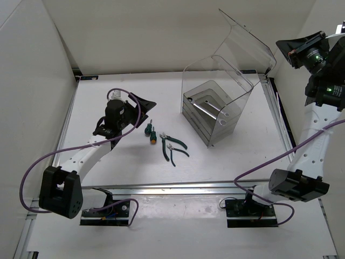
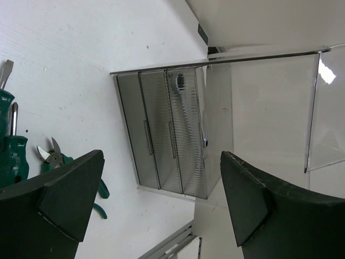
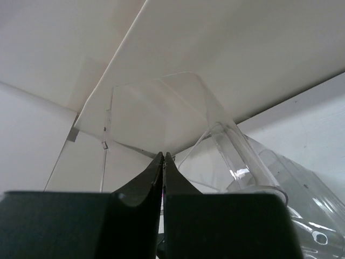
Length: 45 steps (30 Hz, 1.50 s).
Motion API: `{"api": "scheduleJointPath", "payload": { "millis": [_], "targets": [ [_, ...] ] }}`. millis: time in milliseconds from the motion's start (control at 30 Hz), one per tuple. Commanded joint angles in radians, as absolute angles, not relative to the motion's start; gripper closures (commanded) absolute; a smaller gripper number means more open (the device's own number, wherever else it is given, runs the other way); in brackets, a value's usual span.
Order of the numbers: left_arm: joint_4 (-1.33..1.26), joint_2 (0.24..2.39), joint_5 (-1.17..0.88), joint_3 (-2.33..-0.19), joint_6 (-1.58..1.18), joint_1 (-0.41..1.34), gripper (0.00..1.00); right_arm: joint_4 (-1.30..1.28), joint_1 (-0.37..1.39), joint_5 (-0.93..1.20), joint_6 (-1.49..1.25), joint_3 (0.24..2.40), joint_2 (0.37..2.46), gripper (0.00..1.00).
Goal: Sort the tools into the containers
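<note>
The clear plastic bin (image 1: pixel 215 116) stands right of centre with its rounded lid (image 1: pixel 245 40) raised. Silver wrenches (image 1: pixel 206 108) lie in its stepped compartments. On the table to the bin's left lie two green-handled screwdrivers (image 1: pixel 150 131) and the green-handled pliers (image 1: pixel 174 148). My left gripper (image 1: pixel 144 111) hovers open just left of the screwdrivers, holding nothing. In its wrist view the left gripper (image 2: pixel 161 156) faces the bin (image 2: pixel 161 124), with the screwdrivers (image 2: pixel 13 145) and pliers (image 2: pixel 54 158) at the left edge. My right gripper (image 1: pixel 281 46) is high beside the lid's right edge. In the right wrist view it (image 3: pixel 163 155) is shut, and the lid (image 3: pixel 156 113) lies just beyond its tips.
White walls enclose the table on the left, back and right. A metal rail (image 1: pixel 178 188) runs across the table just beyond both arm bases. A purple cable (image 1: pixel 32 172) loops off the left arm.
</note>
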State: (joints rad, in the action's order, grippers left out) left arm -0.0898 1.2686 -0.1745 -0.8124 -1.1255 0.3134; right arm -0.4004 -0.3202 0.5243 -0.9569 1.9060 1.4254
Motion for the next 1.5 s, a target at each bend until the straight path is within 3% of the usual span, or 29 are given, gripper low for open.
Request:
{"api": "scheduleJointPath", "payload": {
  "millis": [0,300,667,1467],
  "targets": [
    [-0.112,1.261,-0.209,-0.845,-1.117,0.313,0.01,-0.319,-0.296,0.561,-0.92,1.896,1.445,0.98],
    [-0.135,1.316,-0.248,-0.862,-1.123,0.313,0.01,-0.31,-0.23,0.698,-0.884,1.908,1.485,0.94],
    [-0.146,1.353,-0.249,-0.874,-1.126,0.325,0.01,-0.316,-0.186,0.81,-0.816,1.87,1.384,0.92],
    [-0.137,1.319,-0.242,-0.805,-1.161,0.319,0.01,-0.356,-0.199,0.815,-0.822,1.752,1.282,0.9]
  ]
}}
